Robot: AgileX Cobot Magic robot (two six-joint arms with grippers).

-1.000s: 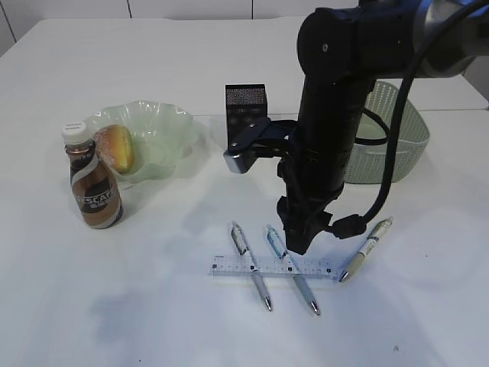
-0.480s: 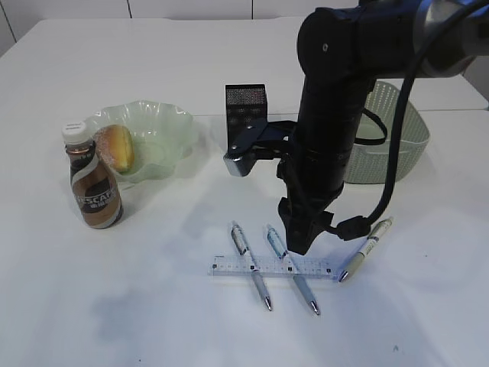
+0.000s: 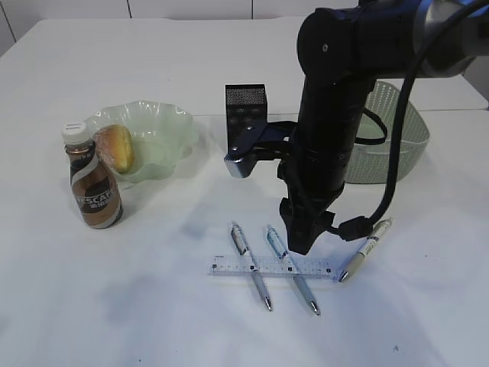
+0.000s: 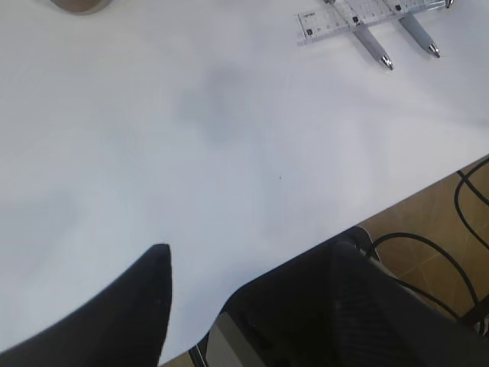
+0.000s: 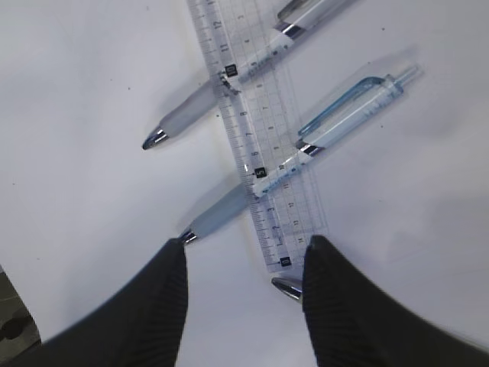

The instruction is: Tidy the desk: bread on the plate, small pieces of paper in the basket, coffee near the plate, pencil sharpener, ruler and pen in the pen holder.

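Note:
A clear ruler lies on the white table with two pens across it. A third pen lies to the right. My right gripper points down just above the ruler's right part. In the right wrist view it is open and empty, and the ruler and the blue pen lie on the table below its fingertips. The bread lies in the green plate. The coffee bottle stands beside the plate. The black pen holder stands behind. My left gripper is open and empty at the table's front edge. No sharpener or paper shows.
A green basket stands at the back right, partly behind my right arm. The left wrist view shows the ruler's end, two pen tips, the table edge and cables on the floor.
My right arm has shifted only very slightly above the ruler. A faint shadow at the front left of the table has moved. Nothing was taken hold of.

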